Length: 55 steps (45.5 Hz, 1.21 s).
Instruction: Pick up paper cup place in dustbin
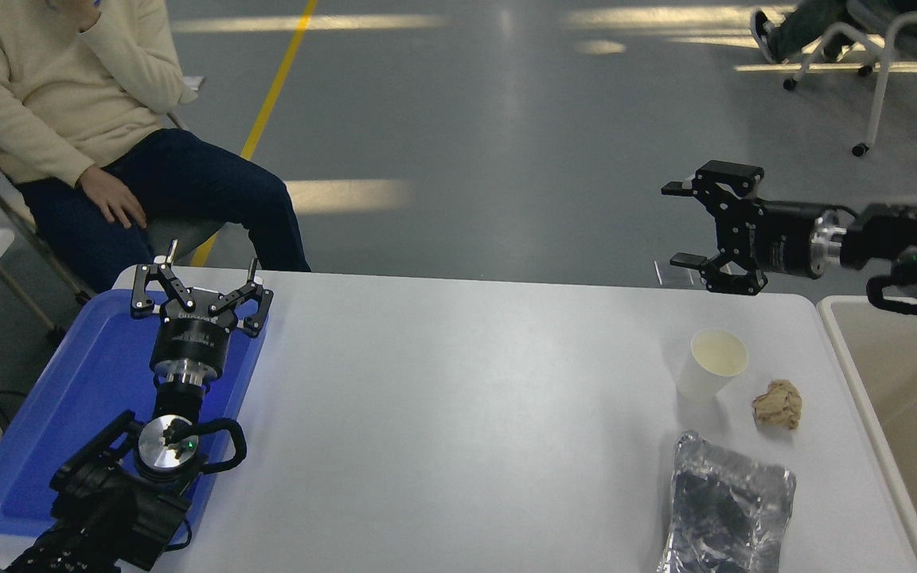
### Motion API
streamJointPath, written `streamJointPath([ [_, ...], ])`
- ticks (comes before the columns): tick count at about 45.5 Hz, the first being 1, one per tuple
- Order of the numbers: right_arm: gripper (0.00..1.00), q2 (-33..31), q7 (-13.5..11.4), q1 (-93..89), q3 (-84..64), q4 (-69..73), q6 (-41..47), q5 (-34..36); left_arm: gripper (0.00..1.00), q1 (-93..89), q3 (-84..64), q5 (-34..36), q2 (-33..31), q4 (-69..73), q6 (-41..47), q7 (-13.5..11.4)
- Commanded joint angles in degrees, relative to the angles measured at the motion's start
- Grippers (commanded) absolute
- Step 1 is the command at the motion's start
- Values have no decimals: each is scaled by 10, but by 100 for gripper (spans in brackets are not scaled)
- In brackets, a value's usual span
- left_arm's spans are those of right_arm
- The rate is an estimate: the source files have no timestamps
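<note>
- Where the white table (pixel 458 414) fills the lower part of the view, a blue tray (pixel 68 414) lies along its left edge.
- At the far right, just beside the table's right edge, stands the dustbin (pixel 896 382), beige inside with a thick off-white rim, only partly in view.
- A person (pixel 68 119) in a cream sweater and dark trousers sits beyond the table's far left corner.
- Parked at the lower left, the left gripper (pixel 200 274) hangs over the blue tray with its fingers spread.
- Coming in from the right edge, the right gripper (pixel 677 225) lies level, pointing left, fingers spread apart and holding nothing, beyond the table's far edge.
- A crinkled foil bag (pixel 725 509) lies at the near right of the table.
- Upright on the table's right part, the paper cup (pixel 713 364) stands nearer the camera than the right gripper and apart from it.
- A crumpled tan paper wad (pixel 777 403) lies just beside the cup, to its right.
</note>
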Motion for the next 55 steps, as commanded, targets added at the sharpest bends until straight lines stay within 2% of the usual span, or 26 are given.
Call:
streamJointPath([
  [1, 100, -4, 1, 84, -86, 71, -13, -115, 100, 0, 0, 0, 0, 0, 0, 0],
  [11, 100, -4, -1, 134, -112, 149, -23, -223, 100, 0, 0, 0, 0, 0, 0, 0],
  [19, 100, 13, 0, 180, -167, 184, -29, -245, 100, 0, 0, -1, 1, 1, 0, 0],
  [36, 100, 31, -4, 239, -248, 297, -43, -349, 100, 0, 0, -1, 1, 1, 0, -1],
  [55, 100, 48, -3, 254, -326, 308, -52, -352, 100, 0, 0, 0, 1, 0, 0, 0],
])
